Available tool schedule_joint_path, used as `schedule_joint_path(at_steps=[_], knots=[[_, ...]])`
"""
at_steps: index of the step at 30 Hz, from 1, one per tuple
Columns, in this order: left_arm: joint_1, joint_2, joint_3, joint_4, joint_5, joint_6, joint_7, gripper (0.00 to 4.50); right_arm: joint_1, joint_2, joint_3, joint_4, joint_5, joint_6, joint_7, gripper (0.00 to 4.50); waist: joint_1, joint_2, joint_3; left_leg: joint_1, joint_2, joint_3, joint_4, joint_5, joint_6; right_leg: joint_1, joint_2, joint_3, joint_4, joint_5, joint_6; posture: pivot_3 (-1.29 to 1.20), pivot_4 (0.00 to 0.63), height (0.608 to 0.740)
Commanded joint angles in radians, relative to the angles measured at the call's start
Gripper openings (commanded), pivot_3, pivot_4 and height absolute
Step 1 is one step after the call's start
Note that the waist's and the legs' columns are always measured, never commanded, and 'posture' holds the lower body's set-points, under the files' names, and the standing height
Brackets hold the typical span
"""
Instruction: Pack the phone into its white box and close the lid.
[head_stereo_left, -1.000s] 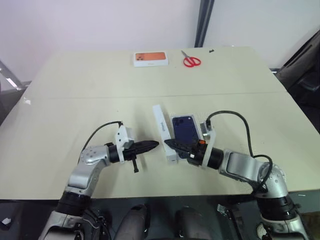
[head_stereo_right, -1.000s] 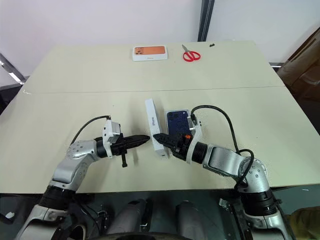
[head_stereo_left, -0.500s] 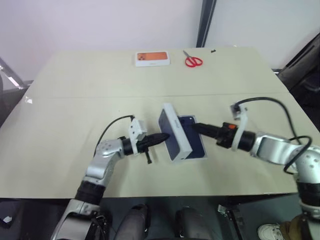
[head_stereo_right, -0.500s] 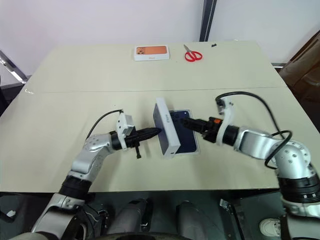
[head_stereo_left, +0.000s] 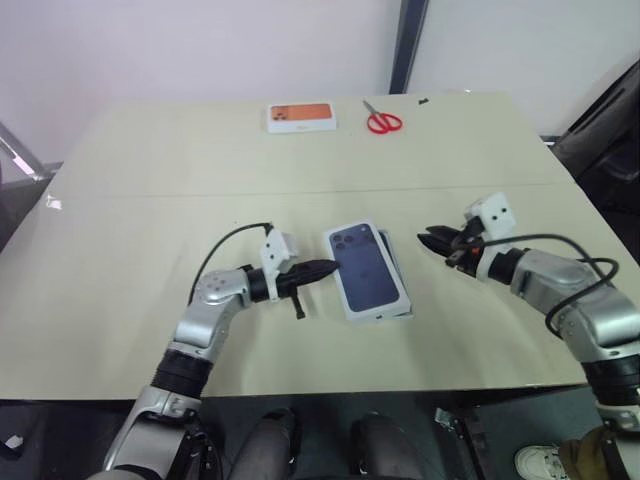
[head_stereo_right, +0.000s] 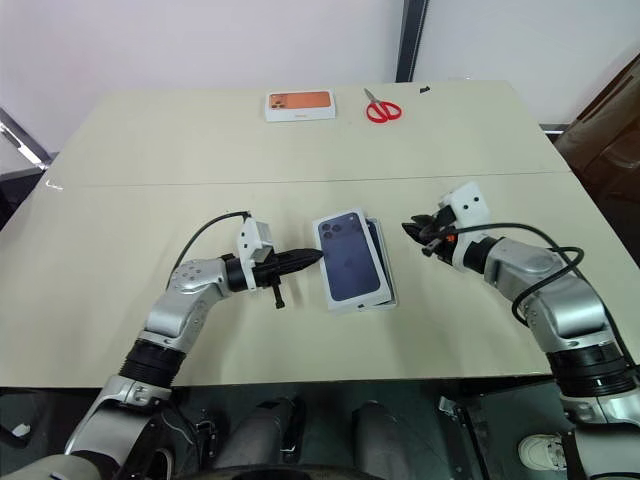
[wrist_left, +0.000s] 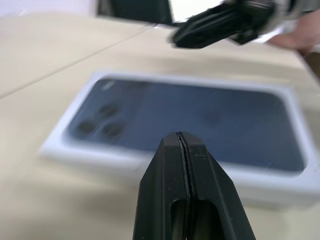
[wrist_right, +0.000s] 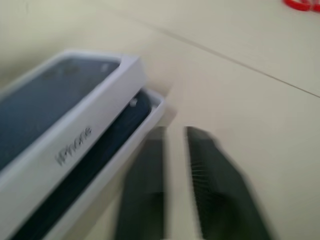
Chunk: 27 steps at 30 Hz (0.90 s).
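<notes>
Lid (head_stereo_left: 367, 270), blue print up, lies askew over the white box (wrist_right: 145, 122) with the phone (wrist_right: 107, 135) inside, mid-counter (head_stereo_left: 150, 200). Left pincer (head_stereo_left: 322, 268) is shut, empty, beside it; right pincer (head_stereo_left: 432, 240) is slightly open, closing, empty. Next I'd press the lid square.

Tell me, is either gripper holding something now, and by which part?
Nothing is held. The left gripper is shut beside the lid, which lies askew on the white box. The right gripper is off to the other side, clear of it.
</notes>
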Motion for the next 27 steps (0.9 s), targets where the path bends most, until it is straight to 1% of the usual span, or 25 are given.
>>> schedule_joint_path(at_steps=[1, 6, 9, 21, 27], knots=[[0.005, 0.017, 0.005, -0.016, 0.008, 0.059, 0.024, 0.0, 0.004, 0.026, 0.026, -0.033, -0.11, -0.072, 0.028, 0.03, 0.001, 0.0, 0.0, 0.0, 0.0, 0.0, 0.0, 0.0, 0.0, 0.0, 0.0, 0.0, 0.0, 0.0, 0.0, 0.0, 0.15, 0.734], [-0.02, -0.025, -0.045, 0.032, 0.037, 0.134, 0.062, 0.0, 0.006, 0.073, 0.03, -0.021, -0.193, -0.095, 0.038, 0.03, 0.006, 0.0, 0.0, 0.0, -0.001, 0.0, 0.001, 0.0, 0.0, 0.001, -0.001, 0.0, 0.0, 0.0, 0.0, 0.0, 0.15, 0.734], [-0.03, -0.045, -0.074, 0.047, 0.059, 0.137, 0.06, 0.0, 0.006, 0.094, 0.022, -0.037, -0.205, -0.088, 0.056, 0.03, 0.006, 0.0, 0.0, 0.0, -0.001, -0.001, 0.0, 0.001, -0.001, 0.001, -0.001, -0.001, 0.0, 0.0, 0.0, 0.0, 0.15, 0.734], [-0.081, -0.118, -0.071, 0.083, 0.061, 0.128, 0.077, 0.0, 0.034, 0.125, -0.012, -0.123, -0.21, -0.048, 0.093, 0.03, 0.005, 0.0, 0.0, 0.0, -0.001, -0.001, 0.0, 0.001, -0.001, 0.001, -0.001, 0.0, 0.0, 0.0, 0.0, 0.0, 0.15, 0.734], [-0.103, -0.142, -0.067, 0.088, 0.06, 0.125, 0.084, 0.0, 0.06, 0.124, -0.002, -0.123, -0.256, -0.056, 0.1, 0.03, 0.005, 0.0, 0.0, 0.0, -0.001, -0.001, 0.001, 0.001, -0.001, 0.001, -0.001, -0.001, 0.0, 0.0, 0.0, 0.0, 0.15, 0.734]])
